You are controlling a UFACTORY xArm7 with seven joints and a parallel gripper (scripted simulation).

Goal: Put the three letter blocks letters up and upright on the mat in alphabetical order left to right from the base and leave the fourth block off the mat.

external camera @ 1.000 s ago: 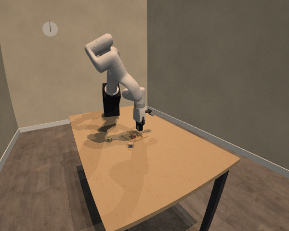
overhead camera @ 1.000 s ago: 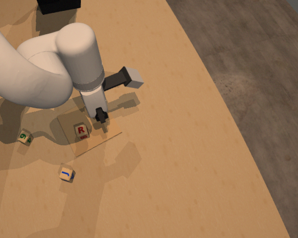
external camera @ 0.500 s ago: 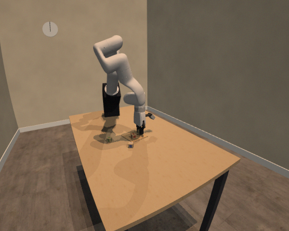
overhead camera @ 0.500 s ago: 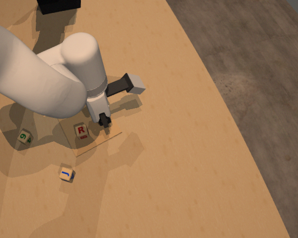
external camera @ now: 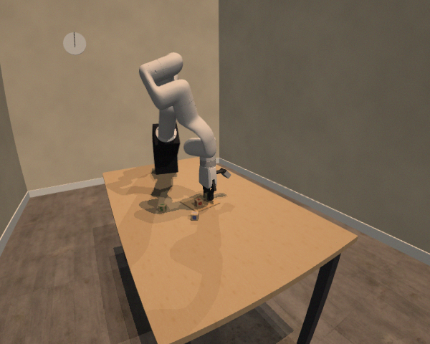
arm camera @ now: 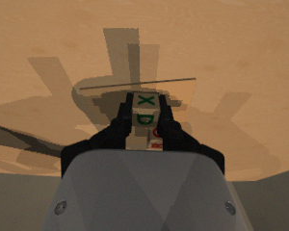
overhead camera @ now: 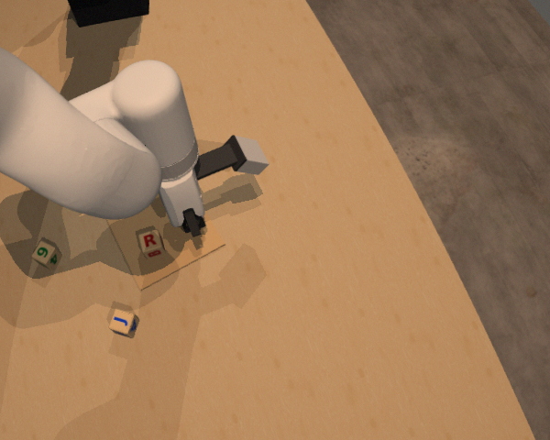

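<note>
My gripper (overhead camera: 195, 231) (external camera: 208, 196) (arm camera: 144, 102) is shut on a wooden block (arm camera: 145, 110) with a green X and a green D on two visible faces. It is low over the right part of the mat (overhead camera: 210, 243) (arm camera: 187, 91); whether the block touches the mat I cannot tell. The R block (overhead camera: 150, 241) (external camera: 198, 202) (arm camera: 156, 143) stands on the mat beside it, red R up, the letter's top towards the robot base. The J block (overhead camera: 122, 322) (external camera: 194, 216), blue J up, lies off the mat. A block with a green 6 or 9 (overhead camera: 43, 251) (external camera: 162, 207) up also lies off the mat.
The robot's black base stand (overhead camera: 109, 11) (external camera: 165, 157) is at the back of the wooden table (overhead camera: 313, 331) (external camera: 252, 251). A grey box-shaped part (overhead camera: 250, 155) (external camera: 226, 173) sticks out sideways from the wrist on a dark bracket. Arm shadows fall across the mat and blocks.
</note>
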